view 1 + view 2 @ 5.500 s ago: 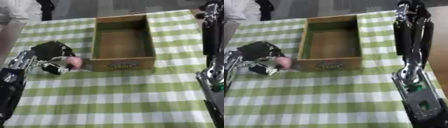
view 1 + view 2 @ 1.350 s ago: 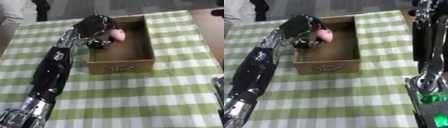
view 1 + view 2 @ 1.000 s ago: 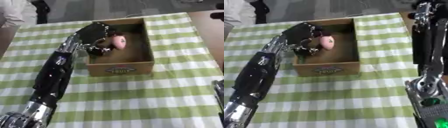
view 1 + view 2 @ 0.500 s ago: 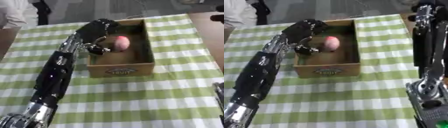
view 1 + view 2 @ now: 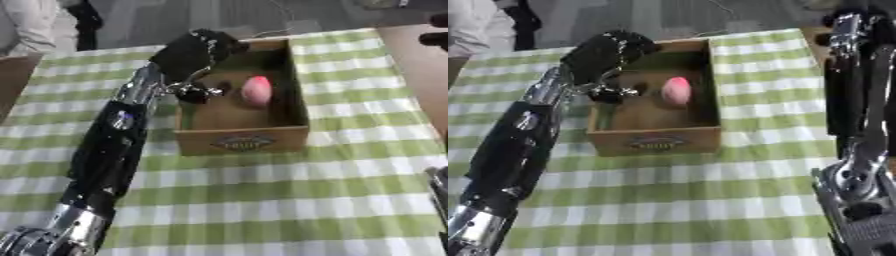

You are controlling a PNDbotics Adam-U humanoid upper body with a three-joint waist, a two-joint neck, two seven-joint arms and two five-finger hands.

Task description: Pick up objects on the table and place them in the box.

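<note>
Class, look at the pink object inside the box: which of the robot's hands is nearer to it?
Left. The left hand hangs over the wooden box's left wall, just beside the pink object. The right hand is off beyond the box's right side.

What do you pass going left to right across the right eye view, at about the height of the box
Left robot hand over the box's left wall → pink object inside the box → bare green checked tablecloth → right hand standing at the right edge.
</note>
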